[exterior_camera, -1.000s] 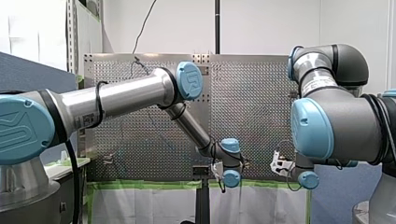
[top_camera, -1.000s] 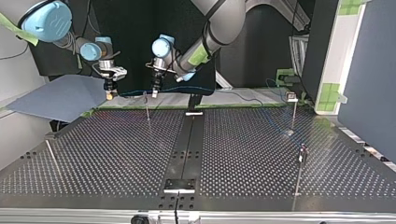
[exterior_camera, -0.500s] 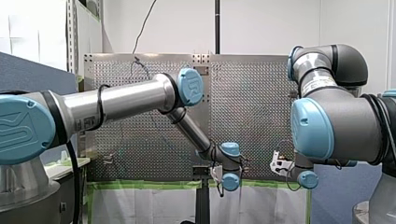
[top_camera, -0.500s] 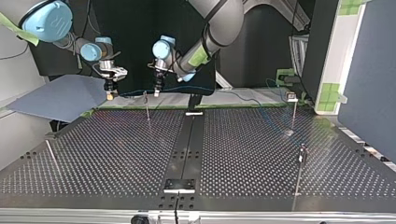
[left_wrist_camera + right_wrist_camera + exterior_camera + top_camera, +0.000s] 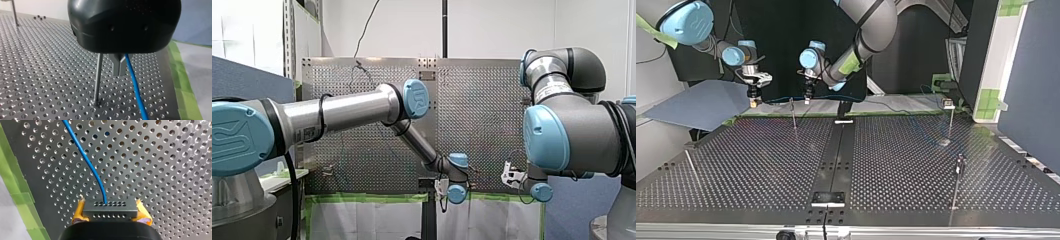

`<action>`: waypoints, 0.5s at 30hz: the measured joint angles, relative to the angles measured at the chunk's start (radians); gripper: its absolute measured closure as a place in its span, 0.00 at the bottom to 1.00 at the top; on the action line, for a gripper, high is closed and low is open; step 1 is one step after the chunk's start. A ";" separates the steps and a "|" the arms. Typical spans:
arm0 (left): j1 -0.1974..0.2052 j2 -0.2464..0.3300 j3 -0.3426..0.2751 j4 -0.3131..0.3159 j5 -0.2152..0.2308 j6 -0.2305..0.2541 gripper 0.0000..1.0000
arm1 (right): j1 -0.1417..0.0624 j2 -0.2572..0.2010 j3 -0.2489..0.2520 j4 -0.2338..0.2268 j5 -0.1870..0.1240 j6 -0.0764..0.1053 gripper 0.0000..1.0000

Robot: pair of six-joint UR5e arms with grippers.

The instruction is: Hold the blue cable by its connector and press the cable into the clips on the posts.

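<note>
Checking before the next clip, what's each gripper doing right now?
Left gripper: closed, blue cable alongside.
Right gripper: closed on the connector.

The perforated table [image 5: 751, 165] fills the lower frame of the top view, with a dark strip [image 5: 836, 150] down its middle. Thin posts stand on it: one post [image 5: 794, 115] at upper left, others at upper right, right and left. Green tape [image 5: 906, 113] lines its far edge.
</note>
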 joint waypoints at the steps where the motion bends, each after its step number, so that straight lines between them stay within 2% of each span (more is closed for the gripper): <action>1: -0.001 0.001 0.002 -0.006 -0.004 0.006 1.00 | 0.000 0.000 0.000 0.001 0.001 -0.002 1.00; 10: -0.016 0.048 0.011 -0.003 -0.019 0.077 1.00 | 0.001 0.000 0.000 0.006 0.011 -0.016 1.00; 15: -0.017 0.053 0.013 -0.001 -0.020 0.087 1.00 | -0.009 -0.001 0.000 0.018 0.015 -0.040 1.00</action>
